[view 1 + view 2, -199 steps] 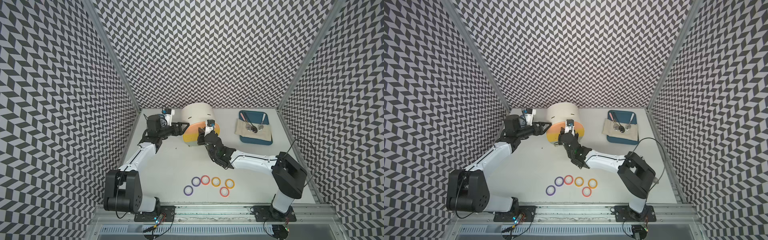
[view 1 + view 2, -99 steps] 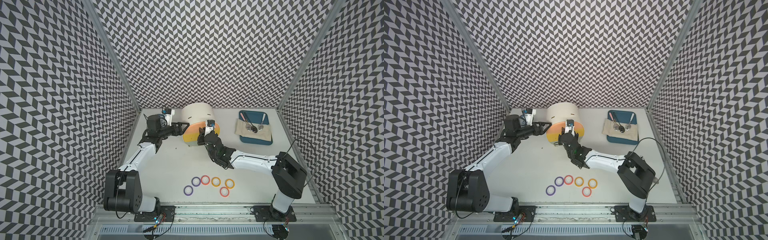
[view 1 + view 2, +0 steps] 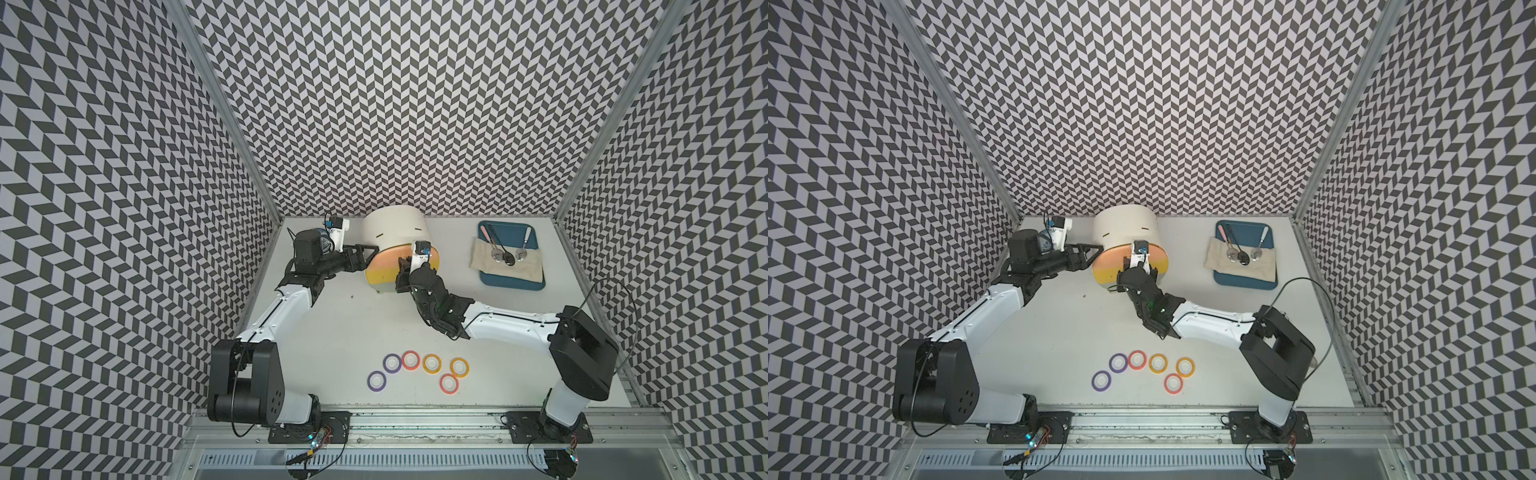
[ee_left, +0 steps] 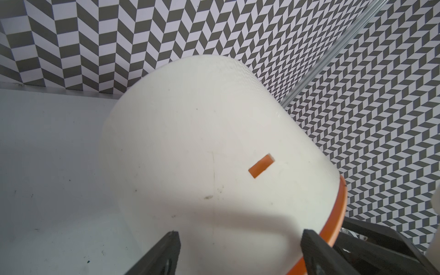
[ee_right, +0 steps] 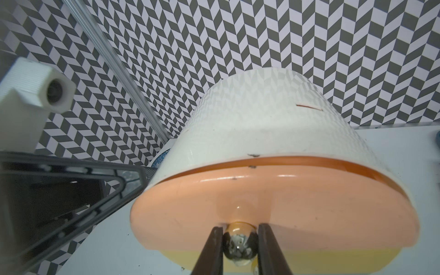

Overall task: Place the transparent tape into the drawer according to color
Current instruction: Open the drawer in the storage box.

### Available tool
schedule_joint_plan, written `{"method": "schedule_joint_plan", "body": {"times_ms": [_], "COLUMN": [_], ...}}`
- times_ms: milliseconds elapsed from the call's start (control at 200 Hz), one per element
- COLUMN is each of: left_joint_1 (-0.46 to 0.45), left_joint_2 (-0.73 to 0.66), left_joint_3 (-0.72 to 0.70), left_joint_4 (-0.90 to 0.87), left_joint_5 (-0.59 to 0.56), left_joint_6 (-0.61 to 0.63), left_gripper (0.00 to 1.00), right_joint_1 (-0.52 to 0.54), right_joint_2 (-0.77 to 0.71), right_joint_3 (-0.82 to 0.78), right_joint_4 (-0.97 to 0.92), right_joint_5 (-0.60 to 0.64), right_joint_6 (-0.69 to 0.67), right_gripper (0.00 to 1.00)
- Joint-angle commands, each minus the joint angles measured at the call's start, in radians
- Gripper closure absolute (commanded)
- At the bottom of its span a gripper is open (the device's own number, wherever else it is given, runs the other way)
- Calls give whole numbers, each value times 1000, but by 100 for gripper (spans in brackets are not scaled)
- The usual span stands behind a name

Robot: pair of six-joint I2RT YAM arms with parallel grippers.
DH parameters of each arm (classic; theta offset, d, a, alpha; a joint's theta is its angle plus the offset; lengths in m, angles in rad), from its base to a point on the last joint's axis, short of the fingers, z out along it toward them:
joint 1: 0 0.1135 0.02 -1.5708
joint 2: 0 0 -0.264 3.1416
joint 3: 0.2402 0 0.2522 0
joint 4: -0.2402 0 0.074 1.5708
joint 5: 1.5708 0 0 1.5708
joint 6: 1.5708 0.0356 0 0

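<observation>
Just pinched shut on the peach-pink drawer's [image 5: 273,207] knob [image 5: 239,246] with the right gripper [image 5: 240,229]; steadying cabinet [image 4: 202,142] with left gripper's [image 4: 240,235] wide-open jaws. Ready to pull.

Blue tray [image 3: 515,285] at the table's [image 3: 353,328] far right corner, bearing a beige cloth [image 3: 530,268] on which three spoons [image 3: 508,259] lie; chevron-patterned walls [image 3: 415,104] enclose the table
</observation>
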Motion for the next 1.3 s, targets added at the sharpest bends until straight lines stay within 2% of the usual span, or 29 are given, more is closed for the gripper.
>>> {"method": "schedule_joint_plan", "body": {"times_ms": [0, 606, 851, 896, 996, 1082, 1232, 1297], "left_joint_1": [-1, -1, 0, -1, -1, 0, 0, -1], "left_joint_2": [14, 7, 4, 6, 6, 4, -2, -7], "left_joint_3": [-15, -17, -16, -17, -16, -16, -17, -17], "left_joint_4": [-50, -48, -47, -48, -48, -48, -48, -44], "left_joint_5": [11, 13, 12, 12, 10, 11, 11, 11], "left_joint_6": [21, 18, 18, 18, 18, 17, 13, 10], "left_gripper": [16, 16, 16, 16, 16, 16, 15, 15], "right_joint_1": [26, 152, 162, 162, 166, 172, 176, 176], "right_joint_2": [-50, -153, -138, -135, -148, -178, -247, -276], "right_joint_3": [-29, -110, -95, -88, -84, -100, -123, -129], "right_joint_4": [-23, -113, -136, -144, -164, -168, -214, -244], "right_joint_5": [-18, 64, 87, 91, 96, 89, 31, 29], "right_joint_6": [23, 87, 94, 95, 100, 94, 92, 92], "right_gripper": [97, 97, 97, 89, 57, 39, 21, 21]}}
